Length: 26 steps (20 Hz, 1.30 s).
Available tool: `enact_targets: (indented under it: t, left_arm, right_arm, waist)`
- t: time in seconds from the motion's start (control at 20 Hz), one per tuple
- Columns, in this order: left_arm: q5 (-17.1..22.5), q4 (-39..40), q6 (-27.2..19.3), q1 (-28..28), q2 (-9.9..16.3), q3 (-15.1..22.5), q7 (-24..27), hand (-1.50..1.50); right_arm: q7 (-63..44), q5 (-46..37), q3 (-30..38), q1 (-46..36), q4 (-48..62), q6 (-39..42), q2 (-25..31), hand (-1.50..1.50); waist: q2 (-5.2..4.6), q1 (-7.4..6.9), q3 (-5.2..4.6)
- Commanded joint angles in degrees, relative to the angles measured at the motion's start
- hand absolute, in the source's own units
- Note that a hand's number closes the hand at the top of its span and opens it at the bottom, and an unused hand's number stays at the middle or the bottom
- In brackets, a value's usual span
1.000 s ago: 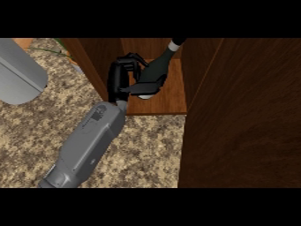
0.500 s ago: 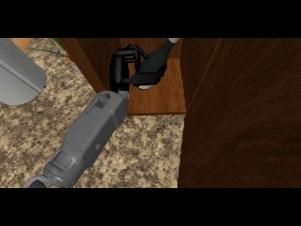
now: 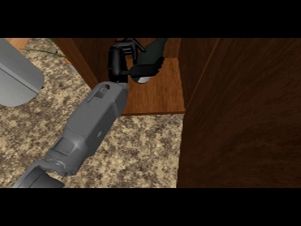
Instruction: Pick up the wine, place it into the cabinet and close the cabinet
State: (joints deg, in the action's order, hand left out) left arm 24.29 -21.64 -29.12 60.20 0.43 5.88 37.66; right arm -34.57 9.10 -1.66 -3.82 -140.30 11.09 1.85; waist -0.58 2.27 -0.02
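The cabinet [image 3: 244,114] is shown open w/ its dark door at the right & a wooden shelf [image 3: 159,95] inside, beside the speckled table [image 3: 140,145]. The wine [image 3: 149,59] is held tilted over the shelf, w/ the hand [image 3: 123,57] curled round it.

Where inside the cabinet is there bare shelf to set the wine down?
The shelf is bare in front of the wine, out to its front edge beside the open door. It is crowded at the back left, where the robot hand grips the bottle.
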Motion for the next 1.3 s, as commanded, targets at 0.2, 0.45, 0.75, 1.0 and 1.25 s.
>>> enact_targets:
  t: [0.2,0.45,0.75,1.0,1.25]
  left_arm:
    - [4.4,6.8,2.5,3.2,-0.4,-6.8,2.6,1.50]
    - [6.2,8.1,6.4,2.9,-0.3,-8.8,3.9,1.50]
    - [6.6,11.3,6.3,6.0,1.0,-9.6,2.6,1.50]
    - [4.9,12.7,6.5,4.5,1.9,-9.2,5.5,1.50]
    - [3.8,15.1,2.4,6.1,-0.4,-8.5,4.6,-1.50]
  right_arm:
    - [-0.2,2.0,-1.2,-0.5,-1.4,-0.8,-1.5,-1.50]
    - [-1.1,6.1,1.5,2.6,-4.0,1.3,0.1,-1.50]
    - [0.0,1.6,-3.4,3.6,-4.6,1.2,-1.7,-1.50]
    - [-1.4,4.0,0.5,-0.1,-2.9,0.7,0.4,-1.50]
    - [0.6,4.7,1.2,-0.3,-0.9,1.2,0.1,-1.50]
  waist:
    - [-0.49,0.64,-0.05]
    - [-0.34,0.90,0.00]
    - [-0.70,2.07,-0.03]
    - [-0.56,1.11,-0.02]
    - [-0.66,1.58,0.01]
